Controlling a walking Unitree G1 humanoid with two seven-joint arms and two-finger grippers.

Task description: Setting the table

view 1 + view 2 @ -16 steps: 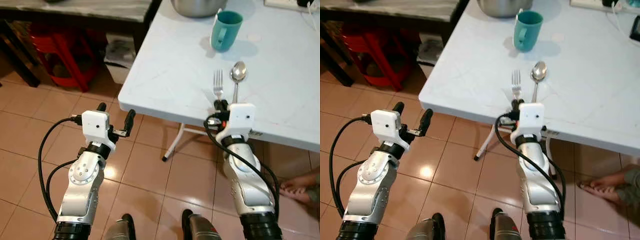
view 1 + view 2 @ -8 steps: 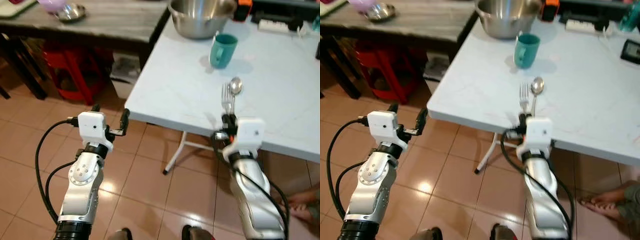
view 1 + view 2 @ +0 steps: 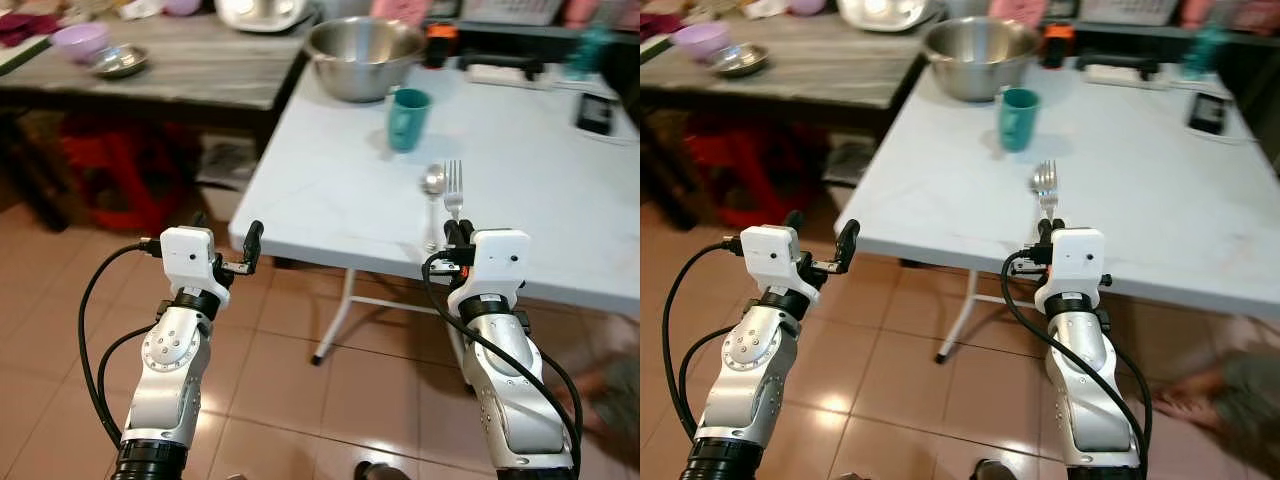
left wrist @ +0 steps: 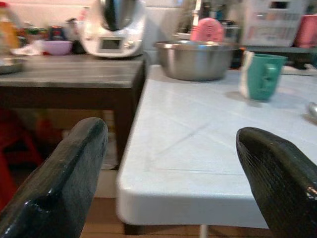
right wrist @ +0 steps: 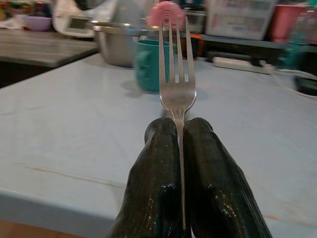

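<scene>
So the right gripper point(image 5: 181, 148) has its 2 fingers pinched tight on the fork point(image 5: 177, 74) handle, tines pointing out over the white table point(image 3: 330, 180). 1 second back the fork was lying flat beside the spoon point(image 3: 432, 185); now it's lifted clear at the near edge while the spoon hasn't budged. My guess is the fork gets carried to a place setting next. The camera has also tipped up since then, so the steel bowl point(image 3: 365, 55) and teal mug point(image 3: 408, 105) at the far side show fully. The left gripper point(image 3: 225, 240) hangs with fingers spread, holding nothing, off the table's near left corner.
</scene>
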